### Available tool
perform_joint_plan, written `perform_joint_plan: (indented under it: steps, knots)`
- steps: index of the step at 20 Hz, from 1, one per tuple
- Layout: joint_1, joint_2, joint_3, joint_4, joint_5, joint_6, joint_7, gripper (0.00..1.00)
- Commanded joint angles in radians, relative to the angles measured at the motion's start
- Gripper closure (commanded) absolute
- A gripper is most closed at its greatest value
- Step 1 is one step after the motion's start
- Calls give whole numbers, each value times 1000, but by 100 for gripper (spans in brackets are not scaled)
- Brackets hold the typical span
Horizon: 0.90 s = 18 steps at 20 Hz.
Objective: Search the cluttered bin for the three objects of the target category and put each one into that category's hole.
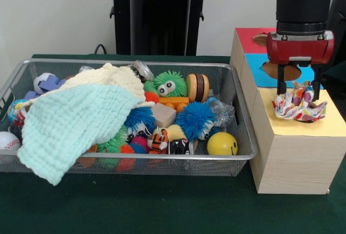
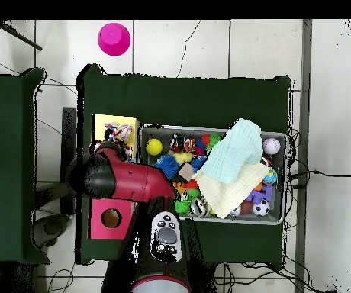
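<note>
My gripper (image 1: 299,94) hangs over the yellow top (image 1: 331,121) of the nearest wooden box. Its fingers (image 1: 281,85) straddle a wrinkly wad of clear film with multicoloured bits (image 1: 299,106), and it is open around this wad. The wad sits low over the middle of the yellow top and hides the hole. The overhead view shows the wad (image 2: 116,132) on the yellow box (image 2: 129,122), with the arm beside it. Another clear film wad (image 1: 222,113) lies at the right end of the wire bin (image 1: 135,62). The third is hidden.
A mint cloth (image 1: 70,126) and a cream cloth (image 1: 111,78) cover the bin's left half. Spiky balls, a yellow smiley ball (image 1: 222,144) and toys fill the rest. The blue-topped box (image 1: 259,69) and red-topped box (image 1: 250,37) stand behind the yellow one. A pink cup (image 2: 114,38) sits on the floor.
</note>
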Motion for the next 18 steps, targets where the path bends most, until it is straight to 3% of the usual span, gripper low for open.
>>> perform_joint_plan:
  steps: [1, 8, 18]
  knots:
    - [7, 27, 40, 19, 47, 160, 209, 0]
    - [42, -20, -31, -75, 64, 366, 254, 0]
    - [55, -43, -50, -91, 67, 405, 258, 0]
